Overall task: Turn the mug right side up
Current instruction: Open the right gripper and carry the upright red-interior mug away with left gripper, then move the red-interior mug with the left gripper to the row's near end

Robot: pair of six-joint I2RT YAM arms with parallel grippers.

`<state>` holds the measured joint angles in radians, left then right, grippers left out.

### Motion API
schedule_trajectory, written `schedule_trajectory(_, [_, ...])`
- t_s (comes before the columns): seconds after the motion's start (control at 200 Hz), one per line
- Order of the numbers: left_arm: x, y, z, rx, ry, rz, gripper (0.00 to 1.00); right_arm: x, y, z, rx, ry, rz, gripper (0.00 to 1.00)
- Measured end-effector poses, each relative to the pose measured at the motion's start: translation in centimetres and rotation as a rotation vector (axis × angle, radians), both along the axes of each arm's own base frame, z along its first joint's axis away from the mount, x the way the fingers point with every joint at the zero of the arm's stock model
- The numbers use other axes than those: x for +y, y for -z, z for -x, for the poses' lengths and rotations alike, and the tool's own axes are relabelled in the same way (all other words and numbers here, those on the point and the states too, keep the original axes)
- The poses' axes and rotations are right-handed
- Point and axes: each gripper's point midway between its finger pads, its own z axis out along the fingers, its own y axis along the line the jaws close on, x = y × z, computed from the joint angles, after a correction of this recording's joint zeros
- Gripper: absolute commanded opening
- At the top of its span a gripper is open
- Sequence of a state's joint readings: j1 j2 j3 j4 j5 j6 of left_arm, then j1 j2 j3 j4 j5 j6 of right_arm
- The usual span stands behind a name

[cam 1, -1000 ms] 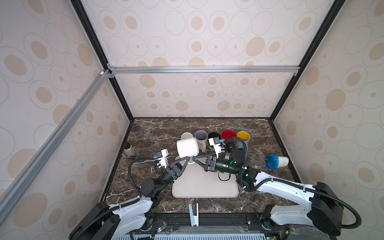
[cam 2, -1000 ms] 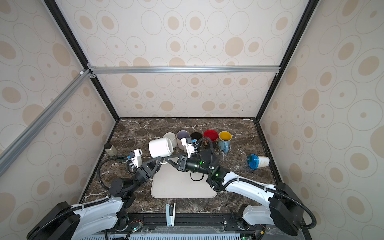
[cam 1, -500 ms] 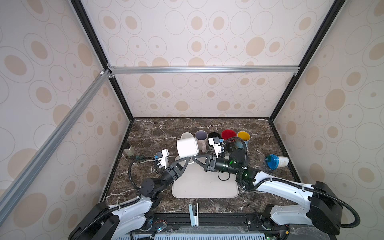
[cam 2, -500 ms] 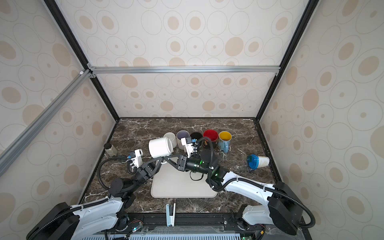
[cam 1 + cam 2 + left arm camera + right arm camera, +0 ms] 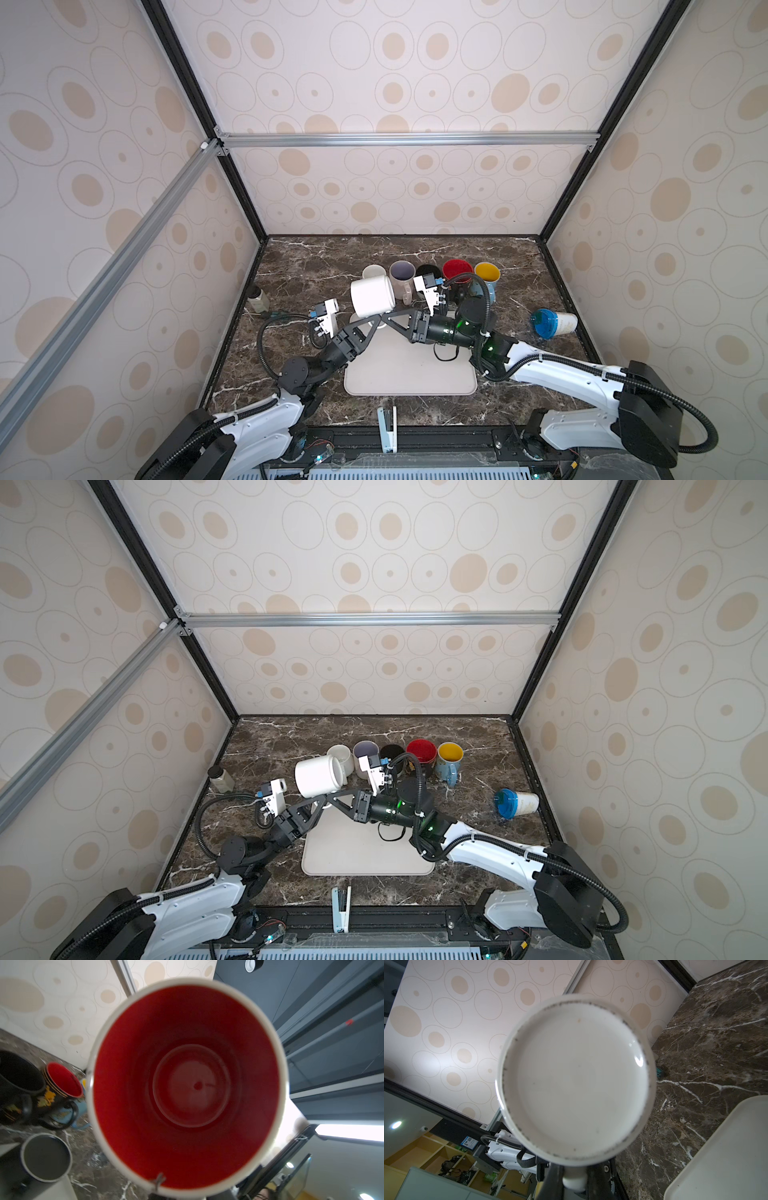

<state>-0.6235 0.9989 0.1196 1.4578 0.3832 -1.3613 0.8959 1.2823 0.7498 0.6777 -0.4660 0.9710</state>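
The mug [image 5: 371,296] is white outside and red inside. It hangs on its side above the far edge of the beige mat [image 5: 409,368] in both top views. Its red mouth [image 5: 187,1084] faces the left wrist camera and its white base [image 5: 575,1078] faces the right wrist camera. My right gripper [image 5: 385,317] is shut on the handle [image 5: 574,1181] below the mug body. My left gripper [image 5: 373,322] comes in from the other side. Its fingers are apart at the mug's lower rim, where one fingertip [image 5: 159,1179] hooks over the edge.
Several upright mugs stand in a row behind: white [image 5: 372,271], grey [image 5: 402,272], black [image 5: 428,272], red-lined [image 5: 457,270] and yellow-lined [image 5: 487,272]. A blue-lidded cup [image 5: 552,322] lies on its side at the right. A small jar [image 5: 258,299] stands by the left wall.
My left gripper's jaws have stayed at the mug's rim. The mug and my right gripper have hardly moved.
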Motion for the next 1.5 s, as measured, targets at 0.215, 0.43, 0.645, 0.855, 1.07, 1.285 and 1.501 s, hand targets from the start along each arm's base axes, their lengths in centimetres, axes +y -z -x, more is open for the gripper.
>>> schedule_trajectory(0.215, [0.2, 0.1, 0.1, 0.004, -0.013, -0.016, 0.0, 0.2, 0.1, 0.0, -0.003, -0.005, 0.006, 0.01])
schedule_trajectory(0.43, [0.5, -0.3, 0.0, -0.012, -0.049, -0.061, 0.0, 0.5, 0.1, -0.1, -0.008, -0.014, 0.042, 0.34])
schedule_trajectory(0.645, [2.0, -0.3, -2.4, 0.011, -0.16, -0.131, 0.0, 0.6, 1.0, 1.0, -0.027, -0.053, 0.102, 0.55])
schedule_trajectory(0.855, [3.4, -0.9, -4.1, 0.008, -0.254, -0.222, 0.0, -0.9, 0.6, 2.0, -0.049, -0.047, 0.148, 0.6])
schedule_trajectory(1.07, [4.4, -3.0, -7.0, 0.017, -0.398, -0.469, 0.0, -3.5, 1.1, 2.3, -0.058, 0.028, 0.233, 0.61])
schedule_trajectory(1.285, [5.8, -4.4, -11.0, 0.068, -0.551, -0.788, 0.0, -6.2, 3.8, 0.8, -0.025, 0.176, 0.418, 0.61])
schedule_trajectory(1.501, [8.0, 2.4, -13.8, 0.233, -0.61, -1.143, 0.0, -8.8, 4.5, -1.0, -0.002, 0.327, 0.585, 0.6])
